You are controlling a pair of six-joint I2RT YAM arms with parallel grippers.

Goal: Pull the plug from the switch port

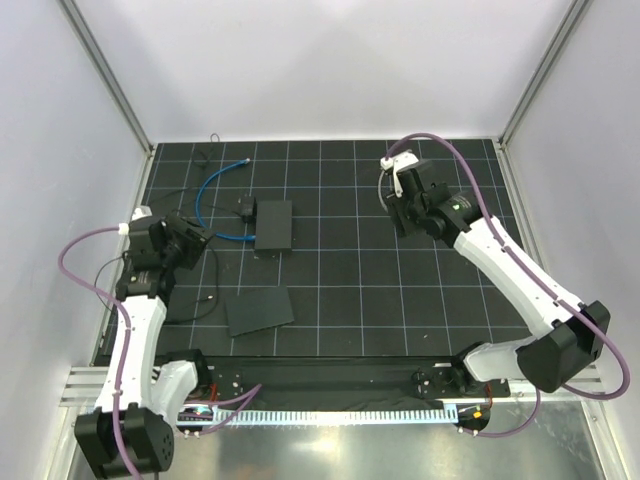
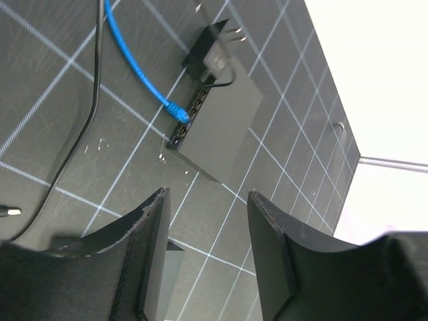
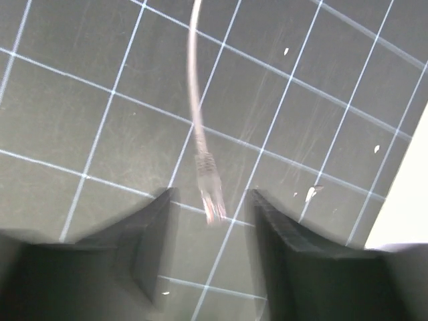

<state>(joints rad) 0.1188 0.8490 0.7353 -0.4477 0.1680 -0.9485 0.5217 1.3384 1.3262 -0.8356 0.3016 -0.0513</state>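
Blue cable (image 2: 134, 60): crosses the gridded black mat (image 1: 400, 290) and ends at the switch (image 2: 227, 124).
Left gripper (image 2: 207, 247): fingers spread, nothing between them, hovering over the mat.
Plug (image 2: 178, 114): seated in a port (image 2: 184, 123) on the switch's narrow edge, straight ahead of the left gripper and well beyond its fingertips.
Right gripper (image 3: 212, 261): fingers spread, well apart from the switch. A blurred grey cable (image 3: 196, 100) ends in the gap ahead of it; contact cannot be told.
Black wire (image 2: 93, 100): runs ahead and left of the left gripper.
Slab (image 1: 258, 310): flat and black, lying to the left gripper's right, nearer the arm bases.
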